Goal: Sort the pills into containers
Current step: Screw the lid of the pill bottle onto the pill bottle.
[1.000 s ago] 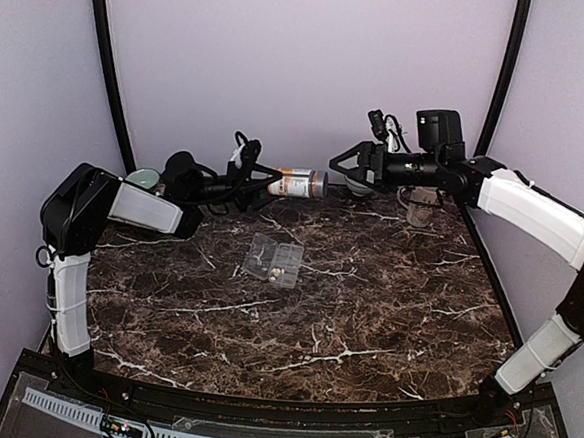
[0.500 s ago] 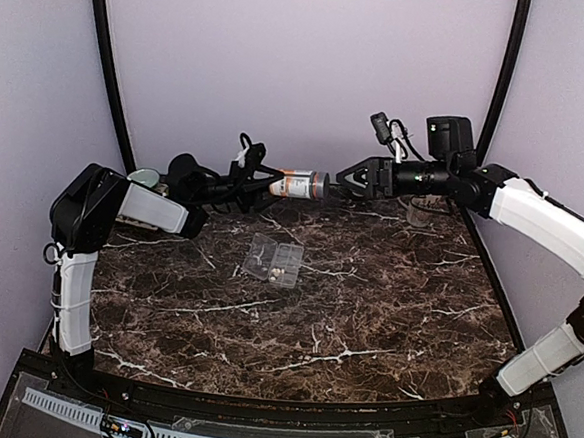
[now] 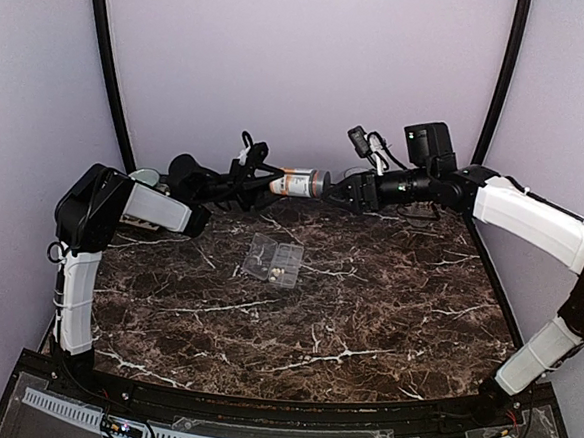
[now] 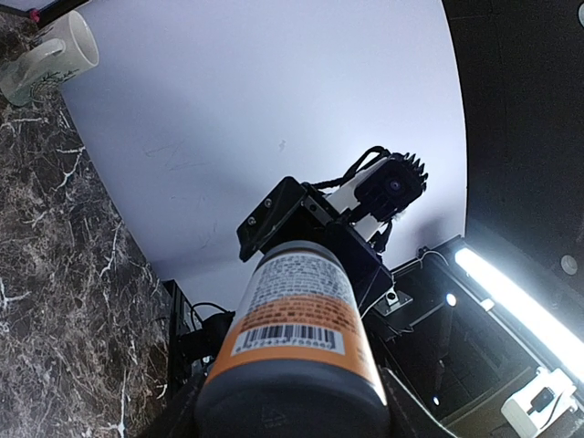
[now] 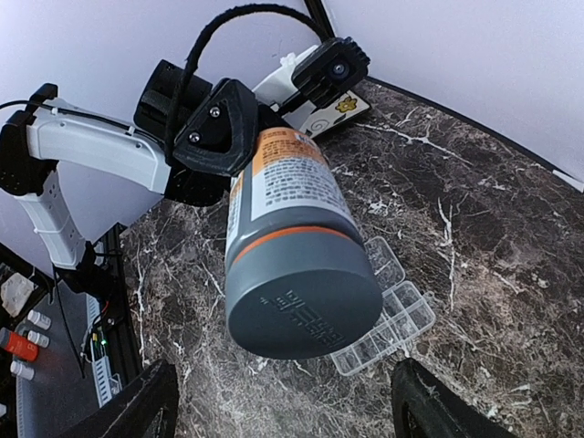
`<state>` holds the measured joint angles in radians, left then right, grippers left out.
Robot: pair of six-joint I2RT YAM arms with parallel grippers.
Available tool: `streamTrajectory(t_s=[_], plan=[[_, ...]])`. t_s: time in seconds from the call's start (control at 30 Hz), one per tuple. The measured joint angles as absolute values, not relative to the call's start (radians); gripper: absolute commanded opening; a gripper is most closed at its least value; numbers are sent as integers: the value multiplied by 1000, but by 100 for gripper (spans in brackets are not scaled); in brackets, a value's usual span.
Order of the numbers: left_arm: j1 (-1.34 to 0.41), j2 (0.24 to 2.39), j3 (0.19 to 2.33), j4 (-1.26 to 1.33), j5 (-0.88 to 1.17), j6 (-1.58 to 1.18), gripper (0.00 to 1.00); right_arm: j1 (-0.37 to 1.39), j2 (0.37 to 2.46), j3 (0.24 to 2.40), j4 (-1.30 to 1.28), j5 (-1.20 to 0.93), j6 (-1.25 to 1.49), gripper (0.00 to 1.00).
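Note:
My left gripper (image 3: 264, 182) is shut on the white-and-orange-labelled bottle (image 3: 295, 182) and holds it level above the table's back, grey cap pointing right. In the left wrist view the bottle (image 4: 297, 319) fills the space between my fingers. My right gripper (image 3: 336, 190) is open just right of the cap. In the right wrist view the cap (image 5: 306, 306) faces the camera, between and ahead of the spread fingers (image 5: 137, 401), untouched. The clear organizer box (image 3: 272, 260) lies open on the table, also in the right wrist view (image 5: 401, 315). Pale specks, possibly pills (image 3: 277, 272), show in it.
A cream mug (image 4: 50, 55) stands by the back wall. A pale round object (image 3: 142, 179) sits behind the left arm, with a card (image 5: 328, 109) near it. The table is dark marble (image 3: 365, 314), with walls close on three sides.
My right gripper has swung left and closed the gap to the bottle's cap. The left gripper still holds the bottle in about the same place.

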<state>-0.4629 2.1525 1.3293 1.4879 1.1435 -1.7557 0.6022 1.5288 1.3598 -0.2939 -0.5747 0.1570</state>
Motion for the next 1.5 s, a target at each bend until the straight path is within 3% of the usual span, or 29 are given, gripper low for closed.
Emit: streamTrajectory(t_s=[0.77, 1.27, 1.5], plan=[[-465, 2183, 1382, 1519, 1186, -1803, 0, 616, 1602, 1450, -322, -572, 113, 78], [-470, 2183, 1391, 1525, 1194, -1811, 0, 629, 1626, 1468, -346, -559, 105, 65], [-475, 2183, 1392, 1525, 1197, -1810, 0, 636, 1634, 1515, -372, -552, 101, 51]])
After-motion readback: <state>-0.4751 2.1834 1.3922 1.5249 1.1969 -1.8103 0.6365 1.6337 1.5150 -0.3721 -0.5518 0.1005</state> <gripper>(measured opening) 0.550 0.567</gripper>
